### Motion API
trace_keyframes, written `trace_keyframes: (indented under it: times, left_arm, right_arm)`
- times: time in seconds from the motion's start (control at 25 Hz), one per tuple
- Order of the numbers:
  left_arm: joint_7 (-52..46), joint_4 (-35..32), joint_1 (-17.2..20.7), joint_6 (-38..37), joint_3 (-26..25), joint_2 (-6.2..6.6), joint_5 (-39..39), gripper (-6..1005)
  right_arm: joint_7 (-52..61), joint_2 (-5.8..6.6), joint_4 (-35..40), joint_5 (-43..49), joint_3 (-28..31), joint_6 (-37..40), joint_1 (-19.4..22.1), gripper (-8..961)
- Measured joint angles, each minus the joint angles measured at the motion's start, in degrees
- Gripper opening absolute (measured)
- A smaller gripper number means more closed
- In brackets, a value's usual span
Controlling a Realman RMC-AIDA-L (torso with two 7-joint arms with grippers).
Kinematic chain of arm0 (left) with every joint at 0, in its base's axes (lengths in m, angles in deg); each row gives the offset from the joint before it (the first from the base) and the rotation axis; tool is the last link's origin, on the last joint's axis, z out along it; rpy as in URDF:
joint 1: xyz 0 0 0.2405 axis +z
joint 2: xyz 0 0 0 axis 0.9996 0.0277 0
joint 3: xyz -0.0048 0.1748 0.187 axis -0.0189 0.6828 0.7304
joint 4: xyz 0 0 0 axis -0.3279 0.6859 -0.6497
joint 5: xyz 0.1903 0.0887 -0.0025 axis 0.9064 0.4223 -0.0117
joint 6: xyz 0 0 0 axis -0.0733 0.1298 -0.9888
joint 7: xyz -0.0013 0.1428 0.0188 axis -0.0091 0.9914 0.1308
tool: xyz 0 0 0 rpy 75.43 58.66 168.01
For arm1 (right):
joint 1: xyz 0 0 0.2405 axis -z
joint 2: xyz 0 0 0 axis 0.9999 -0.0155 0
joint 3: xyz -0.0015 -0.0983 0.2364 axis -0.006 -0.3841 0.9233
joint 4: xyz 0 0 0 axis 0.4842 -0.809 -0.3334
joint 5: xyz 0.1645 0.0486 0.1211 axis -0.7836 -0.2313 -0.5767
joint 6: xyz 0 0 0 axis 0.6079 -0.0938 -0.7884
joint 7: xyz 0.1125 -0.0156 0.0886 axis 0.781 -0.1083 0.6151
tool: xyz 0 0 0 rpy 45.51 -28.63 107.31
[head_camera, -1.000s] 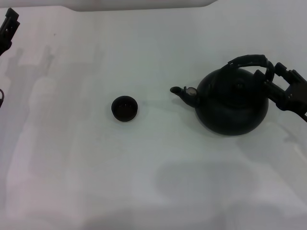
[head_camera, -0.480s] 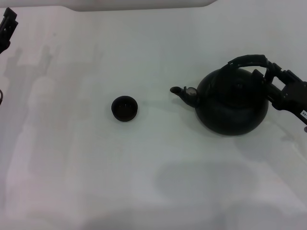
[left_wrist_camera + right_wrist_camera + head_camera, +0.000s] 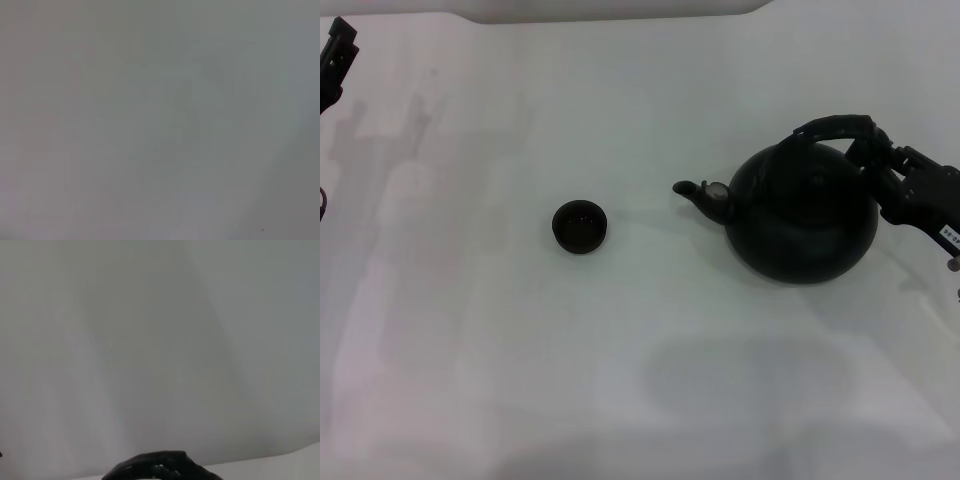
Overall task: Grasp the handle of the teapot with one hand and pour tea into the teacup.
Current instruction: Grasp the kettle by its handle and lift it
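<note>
Right claw [image 3: 872,150] at the right-hand end of the handle [image 3: 835,127], fingers seemingly around the bail though whether clamped or merely close cannot be told; teapot [image 3: 803,212] standing on the table [image 3: 620,360] near its right edge, spout toward the teacup [image 3: 580,227] at mid-table, well apart. Likely trouble: a grip so far off the arch's middle could let the heavy pot swing or slip when lifted, sending tea past so small a cup. Plenty of bare room between pot and cup; left claw [image 3: 337,57] parked at the far left corner, state not discernible.
</note>
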Motion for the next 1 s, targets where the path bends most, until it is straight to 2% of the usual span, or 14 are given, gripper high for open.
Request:
trace_keyframes:
  times: [0.12,0.36,0.72,1.0]
  left_arm:
    - [-0.45,0.03,0.00,0.00,-0.01,-0.04,0.01,862]
    - [-0.66,0.03,0.10,0.00,-0.01,-0.08,0.00,862]
    - [-0.69,0.00,0.18,0.01,0.08,-0.09,0.00,861]
    - [-0.70,-0.01,0.11,0.01,0.07,-0.03,0.16,861]
  right_arm:
    - [0.06,0.00,0.12,0.00,0.03,-0.03,0.05,258]
    - [0.10,0.00,0.18,-0.30,0.03,-0.03,0.21,202]
    - [-0.11,0.01,2.94,-0.64,0.03,-0.11,-0.37,196]
    - [-0.35,0.01,4.90,0.03,-0.63,-4.13,-5.86,197]
